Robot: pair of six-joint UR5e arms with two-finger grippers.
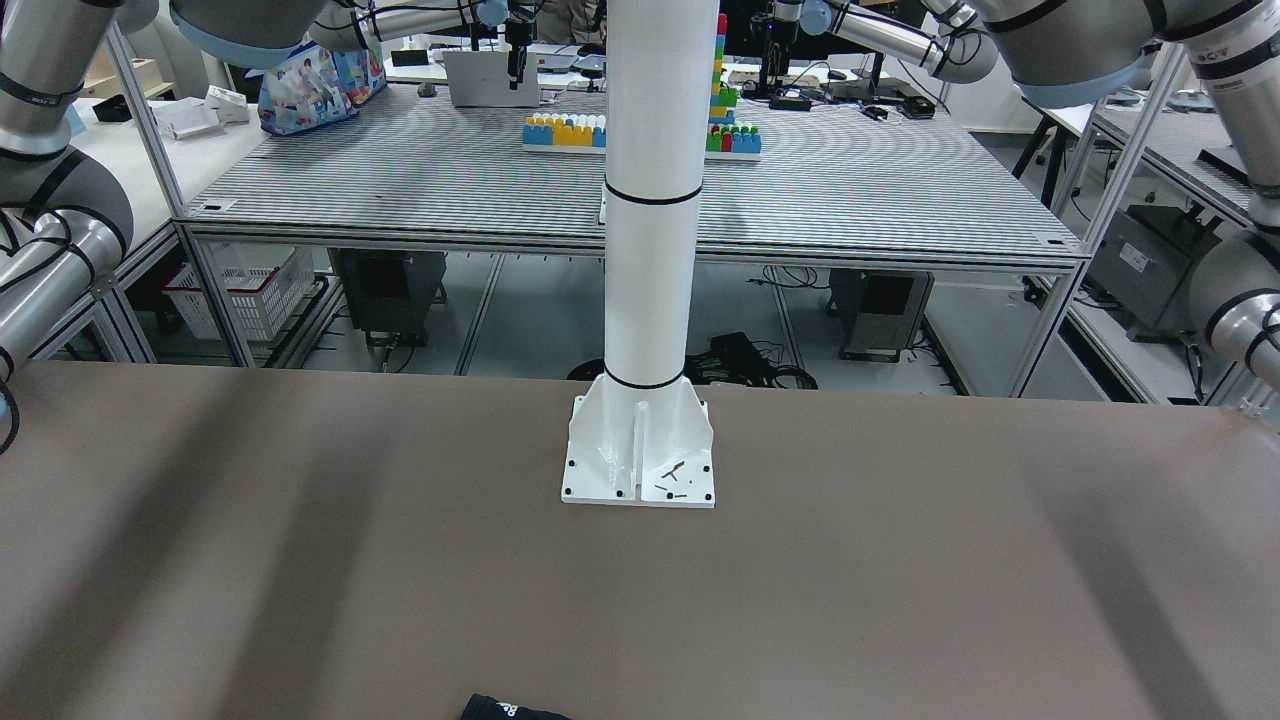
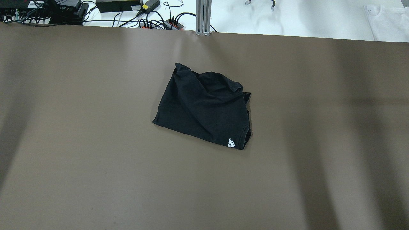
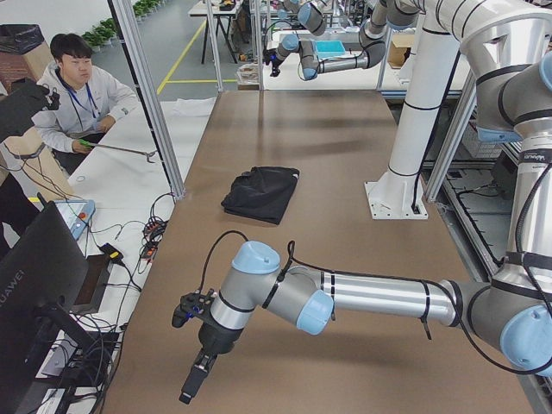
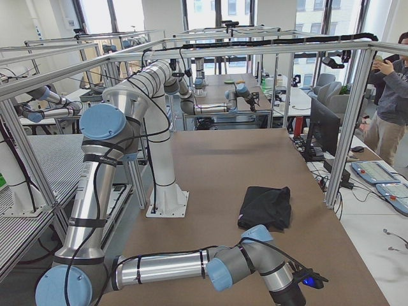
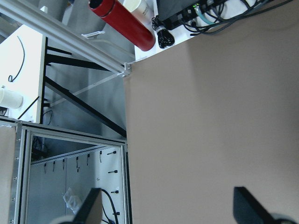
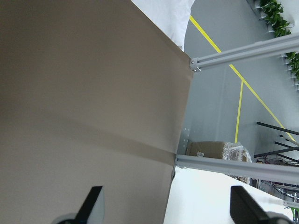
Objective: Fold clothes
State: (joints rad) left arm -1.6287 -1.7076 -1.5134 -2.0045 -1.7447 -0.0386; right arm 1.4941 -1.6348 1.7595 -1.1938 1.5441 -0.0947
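Overhead exterior is showing the black garment (image 2: 204,108) lying crumpled near the middle of the brown table (image 2: 80,159), its white logo (image 2: 231,142) sitting at one corner. Front-facing camera is cutting it to a sliver at the bottom edge. Wrist cameras are catching only fingertips (image 5: 91,207): left gripper (image 5: 168,210) and right gripper (image 6: 167,207) are gaping wide over bare table.
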